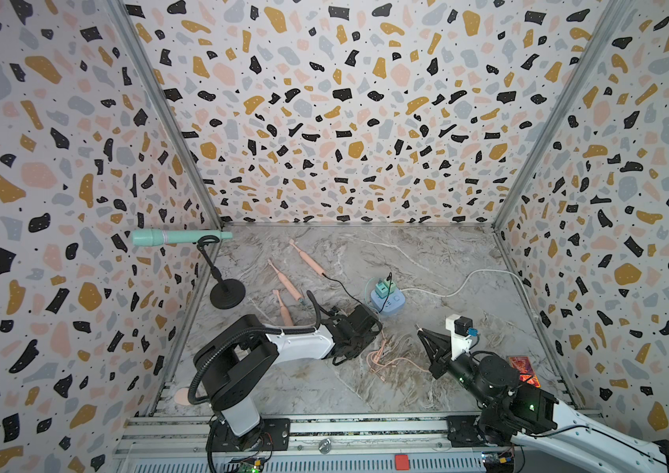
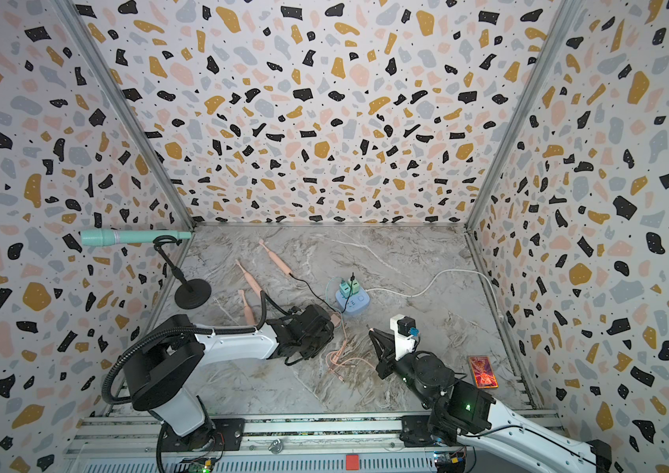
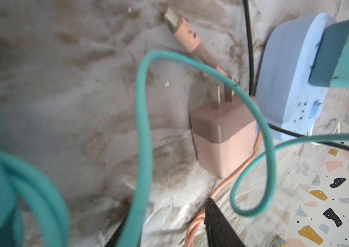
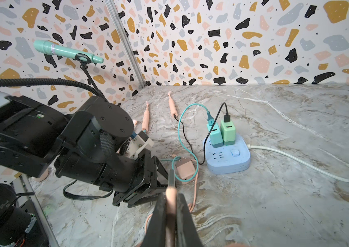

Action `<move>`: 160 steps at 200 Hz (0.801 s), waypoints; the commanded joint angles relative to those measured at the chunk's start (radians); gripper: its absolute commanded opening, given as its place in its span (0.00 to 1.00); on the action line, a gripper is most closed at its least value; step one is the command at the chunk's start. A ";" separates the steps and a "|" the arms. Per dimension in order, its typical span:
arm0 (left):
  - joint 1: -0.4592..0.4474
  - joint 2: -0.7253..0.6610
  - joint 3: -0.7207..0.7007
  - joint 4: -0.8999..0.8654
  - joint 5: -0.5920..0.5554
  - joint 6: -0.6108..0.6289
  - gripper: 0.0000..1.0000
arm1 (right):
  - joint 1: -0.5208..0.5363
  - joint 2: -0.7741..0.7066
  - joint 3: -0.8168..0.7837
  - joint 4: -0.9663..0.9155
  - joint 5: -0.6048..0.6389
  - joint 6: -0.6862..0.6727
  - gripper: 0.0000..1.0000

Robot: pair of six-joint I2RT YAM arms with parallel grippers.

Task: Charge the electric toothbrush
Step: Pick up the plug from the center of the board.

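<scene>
Three pink electric toothbrushes lie at the back left of the marble table. A black cable goes into the far toothbrush (image 1: 307,260), a teal plug sits at the base of the middle toothbrush (image 1: 286,282), and the near toothbrush (image 1: 282,308) has no cable. A pink adapter (image 4: 184,170) lies prongs up beside the blue power strip (image 1: 387,302). My left gripper (image 3: 165,234) is open just short of the adapter, its pink cable (image 3: 192,231) beside one finger. My right gripper (image 4: 170,193) is shut on the pink cable's plug (image 4: 171,192), metal tip forward.
Two green adapters (image 4: 221,131) fill the strip's far sockets. A teal cable (image 3: 145,132) loops in front of the left wrist camera. A teal microphone (image 1: 181,237) on a black stand is at the left wall, a white cord (image 1: 468,278) runs right, and a red card (image 1: 523,368) lies near the right arm.
</scene>
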 commanded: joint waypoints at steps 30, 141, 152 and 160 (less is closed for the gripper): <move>0.036 0.037 0.069 -0.054 -0.012 0.092 0.55 | 0.003 0.003 0.012 0.024 0.015 -0.011 0.00; 0.097 0.101 0.147 -0.085 -0.013 0.168 0.65 | 0.003 0.007 0.011 0.028 0.006 -0.015 0.00; 0.098 0.115 0.160 -0.096 -0.008 0.173 0.67 | 0.003 0.009 0.011 0.028 0.006 -0.016 0.00; 0.098 0.123 0.171 -0.098 -0.002 0.177 0.67 | 0.003 0.011 0.011 0.030 0.005 -0.016 0.00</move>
